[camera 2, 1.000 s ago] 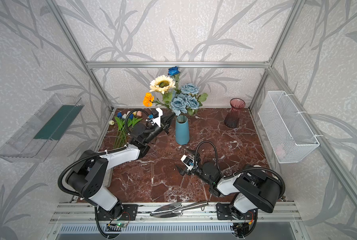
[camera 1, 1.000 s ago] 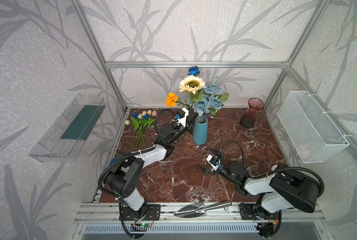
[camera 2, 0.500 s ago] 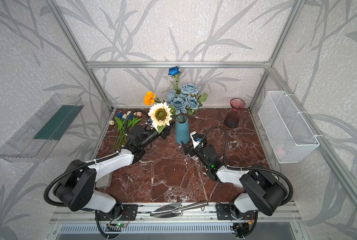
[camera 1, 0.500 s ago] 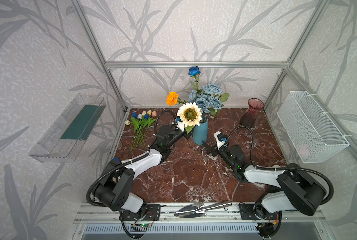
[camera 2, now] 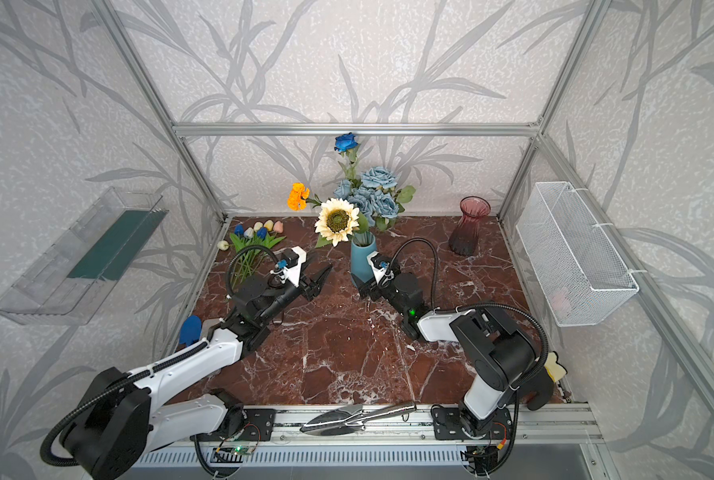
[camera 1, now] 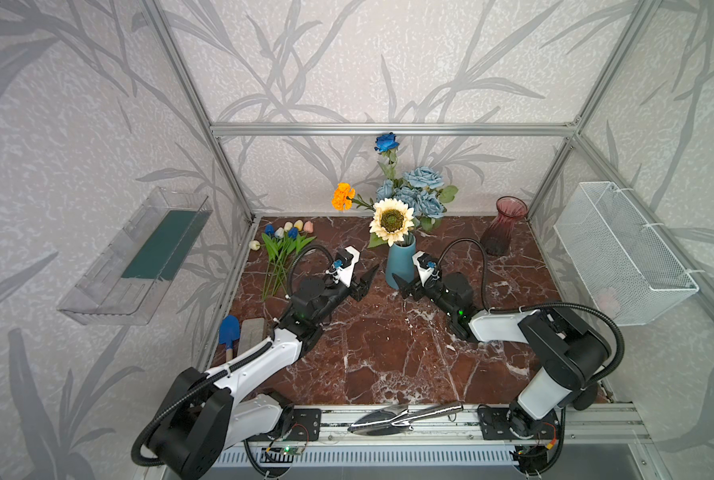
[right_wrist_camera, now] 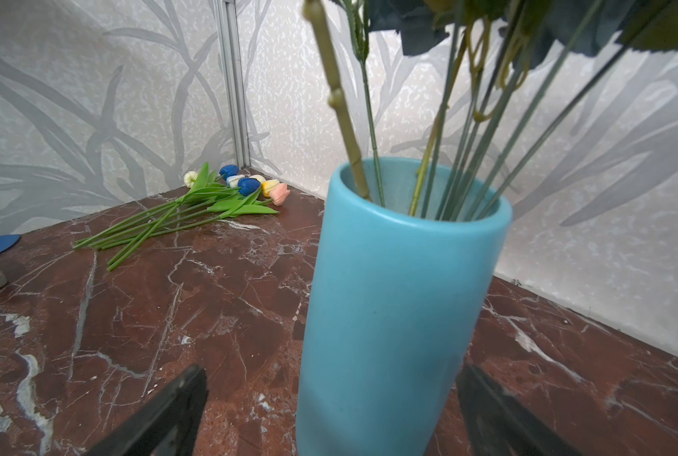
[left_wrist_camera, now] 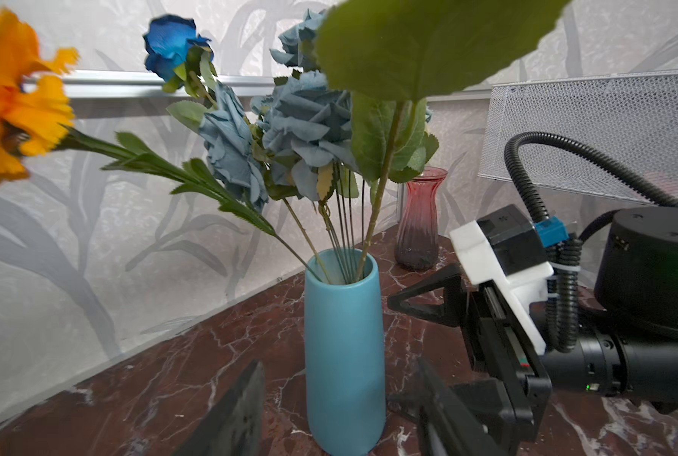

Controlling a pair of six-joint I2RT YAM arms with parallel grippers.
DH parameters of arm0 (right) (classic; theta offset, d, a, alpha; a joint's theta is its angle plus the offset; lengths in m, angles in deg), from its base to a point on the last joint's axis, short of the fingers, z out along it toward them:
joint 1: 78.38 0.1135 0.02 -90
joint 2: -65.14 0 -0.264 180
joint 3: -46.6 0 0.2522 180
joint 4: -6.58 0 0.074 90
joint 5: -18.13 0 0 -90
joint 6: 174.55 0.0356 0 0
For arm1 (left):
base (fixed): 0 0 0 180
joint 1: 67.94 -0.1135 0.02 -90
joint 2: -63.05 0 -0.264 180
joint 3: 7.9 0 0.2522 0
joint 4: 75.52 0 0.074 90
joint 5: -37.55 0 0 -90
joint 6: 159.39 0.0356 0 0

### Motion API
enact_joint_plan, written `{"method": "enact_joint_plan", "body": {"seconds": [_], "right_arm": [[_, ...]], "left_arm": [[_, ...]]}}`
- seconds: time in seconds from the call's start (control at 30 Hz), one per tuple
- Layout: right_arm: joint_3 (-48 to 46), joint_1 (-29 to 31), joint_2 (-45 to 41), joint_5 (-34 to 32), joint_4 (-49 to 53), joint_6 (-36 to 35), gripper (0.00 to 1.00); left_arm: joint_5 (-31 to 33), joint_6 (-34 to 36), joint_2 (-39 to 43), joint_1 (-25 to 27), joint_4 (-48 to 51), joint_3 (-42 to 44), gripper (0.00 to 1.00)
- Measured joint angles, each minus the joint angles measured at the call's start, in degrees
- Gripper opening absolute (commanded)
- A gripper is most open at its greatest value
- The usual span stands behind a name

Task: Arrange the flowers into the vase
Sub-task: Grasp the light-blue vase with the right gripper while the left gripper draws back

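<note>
1. At 12 o'clock on the marble floor (camera 1: 388, 353), the blue vase (camera 1: 401, 266) stands upright. It holds the dark blue rose (camera 1: 386, 142), the dusty-blue rose bunch (camera 1: 423, 191), the orange marigold (camera 1: 343, 196) and now the sunflower (camera 1: 391, 220).
2. A second ago the sunflower was clamped in the left gripper (camera 1: 365, 282), close to the vase mouth. Now its head sits low in front of the roses. In the left wrist view its stem runs down through the vase rim, and it stands with nothing holding it.
3. The left gripper has let go and drawn back to 9 o'clock of the vase, near it but apart. Its fingers are spread with nothing between them.
4. The right gripper (camera 1: 406, 279) has come up from mid-floor to 4 o'clock of the vase. Its jaws are fully apart and straddle the lower body. The right wrist view shows a gap on each side, so it is not squeezing the vase. I judge that it is there to steady the vase.
5. The tulips (camera 1: 284, 245) lie flat at 10 o'clock, near the back-left corner, well apart from both grippers. They are the only flowers outside the vase, so this one bunch is what remains. Fetching it looks like the left arm's job. The vase mouth is already crowded, so the thin stems may snag on the way in.
6. The red glass vase (camera 1: 502, 226) stands at 2 o'clock with no stems in it.
</note>
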Motion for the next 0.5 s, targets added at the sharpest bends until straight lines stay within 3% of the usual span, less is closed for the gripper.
{"method": "enact_joint_plan", "body": {"seconds": [0.07, 0.17, 0.5], "right_arm": [[1.3, -0.8, 2.2, 0.9, -1.5, -0.1, 0.99], [3.2, -2.4, 4.9, 2.3, -3.3, 0.1, 0.99], [8.2, -3.9, 9.6, 5.9, -6.8, -0.1, 1.00]], "left_arm": [[1.0, -1.0, 2.3, -0.1, -1.6, 3.0, 0.82], [1.6, -1.7, 3.9, -0.1, -2.1, 6.4, 0.87], [2.8, -2.8, 3.7, -0.1, -2.1, 8.6, 0.89]]}}
